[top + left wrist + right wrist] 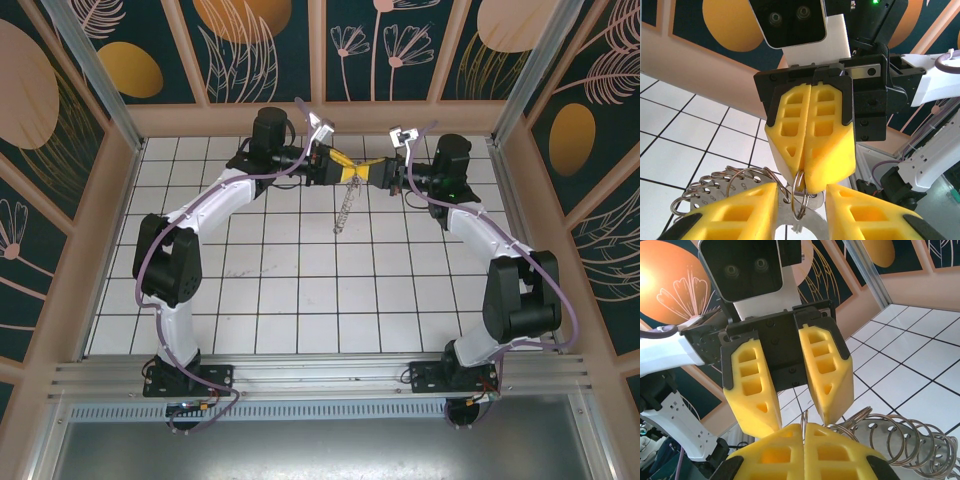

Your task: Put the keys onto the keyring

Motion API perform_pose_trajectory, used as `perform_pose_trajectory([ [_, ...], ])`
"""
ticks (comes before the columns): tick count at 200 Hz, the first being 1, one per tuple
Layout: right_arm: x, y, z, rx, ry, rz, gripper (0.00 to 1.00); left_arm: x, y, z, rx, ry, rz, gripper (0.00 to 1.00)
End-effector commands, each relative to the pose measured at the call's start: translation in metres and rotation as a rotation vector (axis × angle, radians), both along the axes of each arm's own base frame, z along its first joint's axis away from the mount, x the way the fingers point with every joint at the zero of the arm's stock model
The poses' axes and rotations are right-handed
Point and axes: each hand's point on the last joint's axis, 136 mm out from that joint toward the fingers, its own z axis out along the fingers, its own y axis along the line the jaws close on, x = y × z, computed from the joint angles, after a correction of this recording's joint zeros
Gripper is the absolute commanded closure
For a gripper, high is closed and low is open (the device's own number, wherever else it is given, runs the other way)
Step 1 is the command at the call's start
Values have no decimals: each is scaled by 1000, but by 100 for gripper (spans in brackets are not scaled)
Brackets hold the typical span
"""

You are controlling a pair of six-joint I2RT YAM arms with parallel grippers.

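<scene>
Both grippers meet in the air over the far middle of the table. My right gripper (358, 175) (803, 426) is shut on a small split ring (801, 197) that is linked to the keyring (715, 192) (900, 432). The keyring (345, 210) is a flat curved metal band with holes, strung with several wire rings, and it hangs below the grippers. My left gripper (351, 172) (801, 192) is open, and its yellow fingers (752, 390) straddle the right gripper's tip and the small ring. The key with the lilac tag is hidden.
A white tiled floor (300, 290) lies below, ringed by a wooden frame (320, 118) and patterned wall panels. The arm bases stand on the aluminium rail (320, 375) at the near edge.
</scene>
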Motion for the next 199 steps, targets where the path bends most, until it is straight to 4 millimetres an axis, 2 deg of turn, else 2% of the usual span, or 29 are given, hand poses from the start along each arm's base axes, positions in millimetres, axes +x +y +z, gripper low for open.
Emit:
perform_pose_trajectory([
  [1,0,-2,26,21,-98,8,100,4,0,0,-22,-10,-10,73],
  [72,3,-1,27,27,-98,7,100,2,-5,-1,-33,7,-41,77],
  [113,3,-1,27,29,-96,10,100,0,-8,0,-46,8,-37,100],
  [143,4,-3,26,28,-85,-4,100,5,-7,10,-76,-4,18,100],
  [154,5,-5,27,28,-82,-21,84,9,-6,14,-86,-8,50,100],
  [162,5,-8,28,29,-85,-34,78,10,-5,16,-92,-10,64,100],
  [178,4,-14,31,36,-88,-58,71,12,-4,21,-107,-7,90,100],
  [199,1,-22,31,44,-91,-82,69,16,-2,27,-122,-8,132,100],
])
